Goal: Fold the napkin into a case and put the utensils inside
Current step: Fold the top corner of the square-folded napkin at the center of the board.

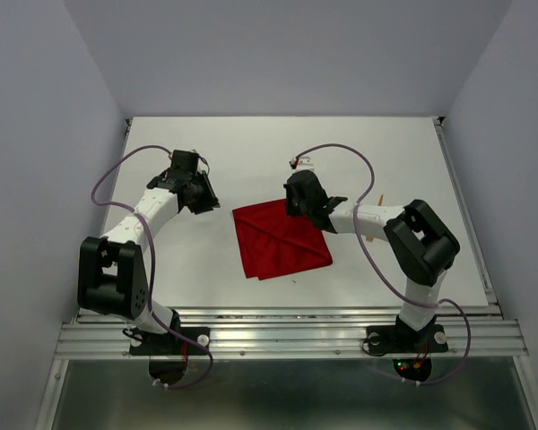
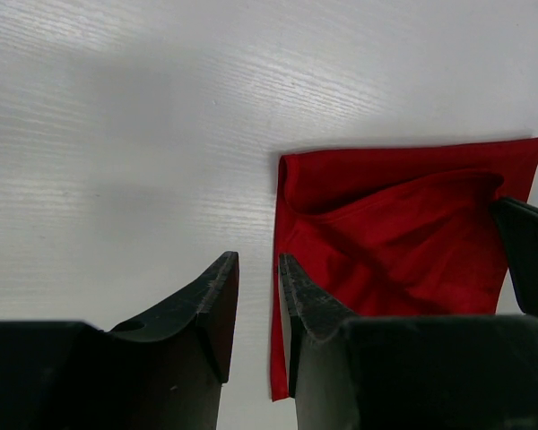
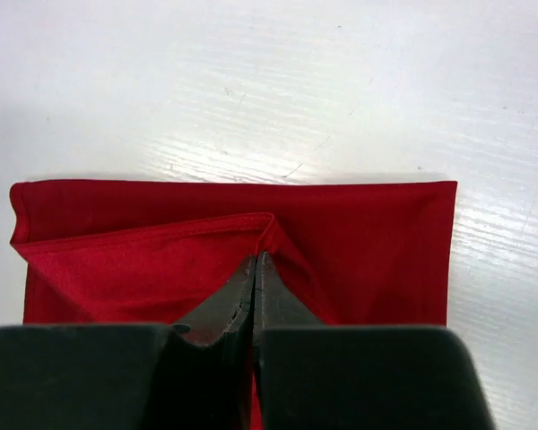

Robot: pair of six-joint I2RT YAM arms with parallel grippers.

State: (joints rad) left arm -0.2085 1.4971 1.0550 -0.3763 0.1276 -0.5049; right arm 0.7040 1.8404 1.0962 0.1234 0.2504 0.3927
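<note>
The napkin [image 1: 281,239] fold is pinched by the closed right pincer [image 3: 254,260]; the left pincer [image 2: 258,258] is held part-open, empty.

Bright, even overhead light casts soft shadows and streaky glare on the white table [image 2: 117,107].

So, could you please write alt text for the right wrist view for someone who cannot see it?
The right gripper, its black jaws shut, appears to pinch a raised edge of the bright red cloth napkin. The napkin lies folded on a white table, its far edge straight across the view.
</note>
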